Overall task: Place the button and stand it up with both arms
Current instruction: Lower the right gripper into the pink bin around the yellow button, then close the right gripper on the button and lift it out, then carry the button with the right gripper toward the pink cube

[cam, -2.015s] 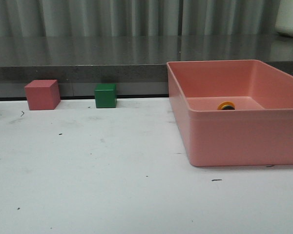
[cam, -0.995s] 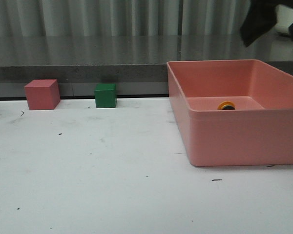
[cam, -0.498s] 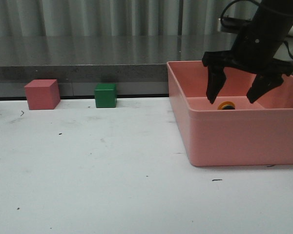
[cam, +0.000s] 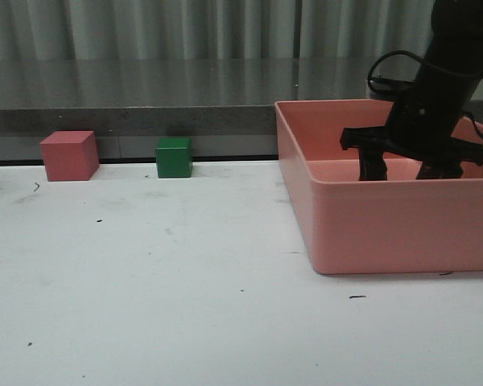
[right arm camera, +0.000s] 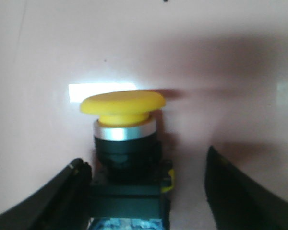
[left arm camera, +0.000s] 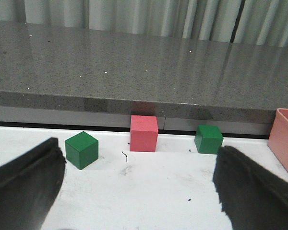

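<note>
Descent is the change to note: half a second back the right hand [cam: 400, 171] hung over the bin [cam: 370, 233] with fingers spread above the rim; now it is lowered inside, its fingertips hidden behind the near wall in the front view. Two seconds back no arm was in view at all.

Right hand state: released, fingers apart. In the right wrist view the button [right arm camera: 127, 148] sits between the fingers, closer to one finger [right arm camera: 62, 201] and apparently touching it at the base, with a clear gap to the other. No grip is made yet.

Button position: on the bin floor, directly ahead of the right hand's palm. Yellow cap points away from the wrist; black collar and boxy base lie nearer the hand. Whether it lies on its side cannot be told with certainty.

Left hand [left arm camera: 139, 191]: released, fingers wide apart, holding nothing. Ahead of it on the worktop [left arm camera: 149, 191] stand a red cube [left arm camera: 144, 133] and two green cubes [left arm camera: 81, 150] [left arm camera: 208, 139].

Judgement: the reach stage is ending; closing on the button is the next requirement. Off-centre placement may push the button sideways as the fingers close.
</note>
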Available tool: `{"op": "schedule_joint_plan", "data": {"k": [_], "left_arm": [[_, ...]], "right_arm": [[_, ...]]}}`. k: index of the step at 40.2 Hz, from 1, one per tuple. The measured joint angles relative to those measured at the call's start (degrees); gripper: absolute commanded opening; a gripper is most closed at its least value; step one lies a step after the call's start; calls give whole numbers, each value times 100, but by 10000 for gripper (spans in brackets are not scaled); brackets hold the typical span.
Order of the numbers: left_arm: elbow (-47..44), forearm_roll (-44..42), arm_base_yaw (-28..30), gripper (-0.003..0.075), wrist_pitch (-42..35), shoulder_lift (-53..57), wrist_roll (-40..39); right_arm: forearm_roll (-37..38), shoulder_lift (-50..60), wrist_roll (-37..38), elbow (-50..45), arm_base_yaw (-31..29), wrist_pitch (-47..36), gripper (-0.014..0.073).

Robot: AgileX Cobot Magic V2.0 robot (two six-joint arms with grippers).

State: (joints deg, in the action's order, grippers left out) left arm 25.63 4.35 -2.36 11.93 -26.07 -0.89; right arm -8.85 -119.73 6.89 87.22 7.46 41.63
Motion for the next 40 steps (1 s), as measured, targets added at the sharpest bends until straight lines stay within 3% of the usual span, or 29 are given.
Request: {"op": "schedule_joint_plan", "data": {"k": [5, 15, 24, 32, 40], "left_arm": [[0, 0, 0, 596, 0, 0, 0], [0, 0, 0, 596, 0, 0, 0], [0, 0, 0, 596, 0, 0, 0], [0, 0, 0, 596, 0, 0, 0], [0, 0, 0, 596, 0, 0, 0]], "right_arm": [[0, 1, 0, 0, 0, 0, 202], [0, 248, 0, 0, 0, 177, 193], [13, 1139, 0, 0, 126, 241, 194], [-8, 2037, 0, 0, 751, 254, 194], [-600, 2248, -75, 0, 1859, 254, 194]]}}
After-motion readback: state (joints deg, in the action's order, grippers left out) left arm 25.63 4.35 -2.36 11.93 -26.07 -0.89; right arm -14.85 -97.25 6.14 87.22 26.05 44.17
